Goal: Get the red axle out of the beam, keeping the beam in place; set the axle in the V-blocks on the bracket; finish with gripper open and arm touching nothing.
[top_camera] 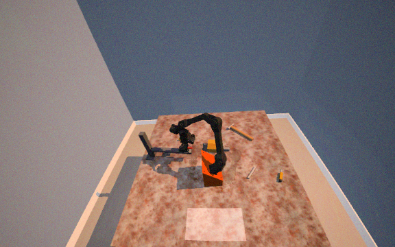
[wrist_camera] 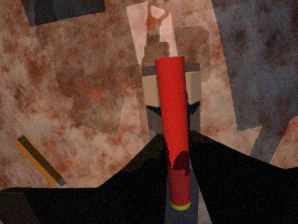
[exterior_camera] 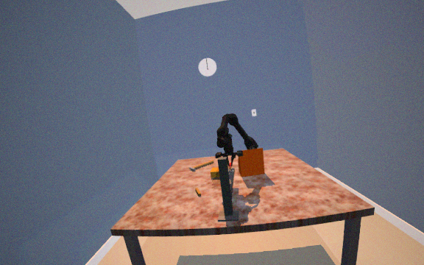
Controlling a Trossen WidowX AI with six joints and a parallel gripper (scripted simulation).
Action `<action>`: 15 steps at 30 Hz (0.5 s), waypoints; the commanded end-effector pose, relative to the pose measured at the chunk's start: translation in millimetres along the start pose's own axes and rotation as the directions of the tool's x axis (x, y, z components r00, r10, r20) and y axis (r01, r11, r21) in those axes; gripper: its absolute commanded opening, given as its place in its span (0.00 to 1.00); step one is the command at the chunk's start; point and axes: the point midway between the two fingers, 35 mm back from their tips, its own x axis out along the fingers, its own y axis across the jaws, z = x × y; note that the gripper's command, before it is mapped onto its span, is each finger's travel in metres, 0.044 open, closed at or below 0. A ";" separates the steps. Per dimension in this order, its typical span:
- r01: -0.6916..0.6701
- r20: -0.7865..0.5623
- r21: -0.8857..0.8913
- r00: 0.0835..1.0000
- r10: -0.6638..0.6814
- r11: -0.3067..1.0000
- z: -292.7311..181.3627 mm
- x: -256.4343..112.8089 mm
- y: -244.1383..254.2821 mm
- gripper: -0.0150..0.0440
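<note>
Seen from the top, on the desk [top_camera: 170,202] [exterior_camera: 300,191] [wrist_camera: 90,165], the bracket [top_camera: 146,144] [exterior_camera: 225,188] [wrist_camera: 154,120] lies left of the box [top_camera: 212,180] [exterior_camera: 251,163]; the block [top_camera: 211,145] [exterior_camera: 215,173] sits just behind the box, with the hammer [top_camera: 242,133] [exterior_camera: 202,165] behind it to the right; the stick [top_camera: 251,172] is right of the box, and the small tool [top_camera: 280,176] farther right

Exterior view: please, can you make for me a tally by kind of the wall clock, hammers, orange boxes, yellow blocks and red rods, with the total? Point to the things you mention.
Clock [exterior_camera: 202,70]: 1
Hammer [top_camera: 242,133] [exterior_camera: 204,165]: 1
Orange box [top_camera: 208,160] [exterior_camera: 252,163]: 1
Yellow block [top_camera: 211,144] [exterior_camera: 214,171]: 1
Red rod [top_camera: 190,147] [exterior_camera: 230,165] [wrist_camera: 173,110], in the pincer [top_camera: 184,151] [exterior_camera: 230,164] [wrist_camera: 176,139]: 1
Total: 5
</note>
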 end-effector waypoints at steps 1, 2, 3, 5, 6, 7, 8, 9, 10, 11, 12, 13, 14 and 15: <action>0.006 -0.003 0.015 1.000 -0.006 1.000 -0.6 0.9 -1.7 0.25; 0.006 -0.003 0.015 1.000 -0.006 1.000 -0.6 0.9 -1.7 0.25; 0.006 -0.003 0.016 1.000 -0.006 1.000 -0.6 1.2 -1.7 0.25; 0.006 -0.002 0.016 1.000 -0.006 1.000 -0.6 2.5 -1.7 0.25; 0.006 -0.002 0.016 1.000 -0.006 1.000 -0.6 3.4 -1.7 0.25; 0.006 -0.002 0.016 1.000 -0.006 1.000 -0.6 4.6 -1.7 0.25; 0.006 -0.002 0.017 1.000 -0.006 1.000 -0.6 6.1 -1.7 0.25; 0.006 -0.002 0.017 1.000 -0.006 1.000 -0.6 7.7 -1.8 0.25; 0.006 -0.002 0.018 1.000 -0.006 1.000 -0.6 9.4 -1.8 0.25; 0.006 -0.002 0.018 1.000 -0.006 1.000 -0.5 11.0 -1.9 0.25; 0.006 -0.002 0.019 1.000 -0.006 1.000 -0.5 12.7 -1.9 0.25; 0.006 -0.002 0.019 1.000 -0.006 1.000 -0.4 14.3 -2.0 0.25; 0.006 -0.002 0.020 1.000 -0.006 1.000 -0.4 15.9 -2.1 0.25; 0.006 -0.002 0.020 1.000 -0.006 1.000 -0.3 17.6 -2.1 0.25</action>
